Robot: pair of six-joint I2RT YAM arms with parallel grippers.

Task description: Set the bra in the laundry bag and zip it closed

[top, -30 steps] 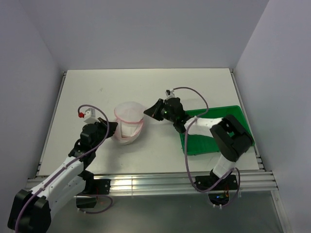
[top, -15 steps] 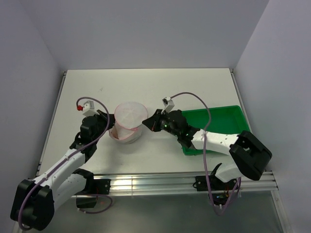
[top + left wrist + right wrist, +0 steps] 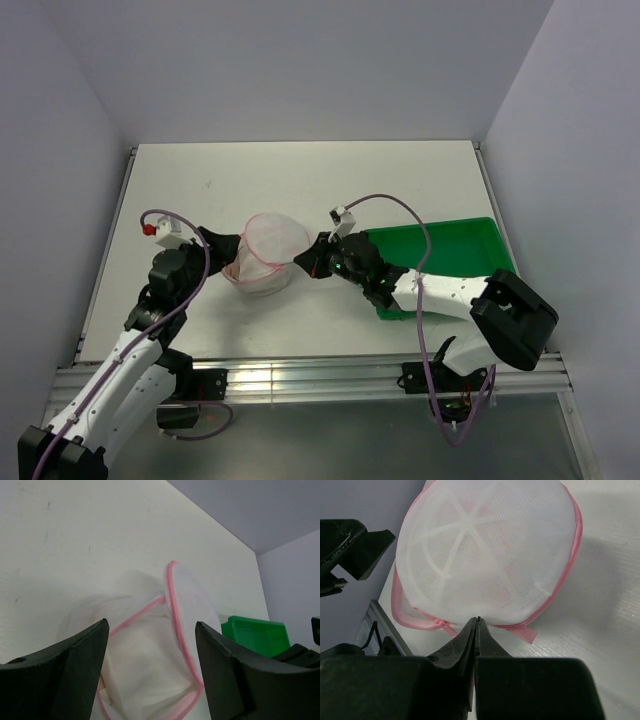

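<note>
The laundry bag (image 3: 265, 255) stands mid-table, a white mesh clamshell with pink trim, its halves parted on the left side. The bra (image 3: 147, 667) shows as pale padding in the gap between the two pink rims. My left gripper (image 3: 222, 252) is open just left of the bag; in the left wrist view its jaws (image 3: 151, 625) stand wide on either side of the bag (image 3: 190, 605), not touching it. My right gripper (image 3: 300, 264) is shut at the bag's right rim; in the right wrist view its tips (image 3: 478, 619) pinch the pink trim under the mesh dome (image 3: 485, 545).
A green plastic tray (image 3: 450, 240) lies on the right of the table, under my right arm, and peeks into the left wrist view (image 3: 255, 632). A metal rail (image 3: 300, 375) runs along the near table edge. Pale walls close in on three sides.
My left gripper has let go of the bag, opened wide and risen a little. The right gripper has moved toward the near table edge, still shut on the bag's right rim.
</note>
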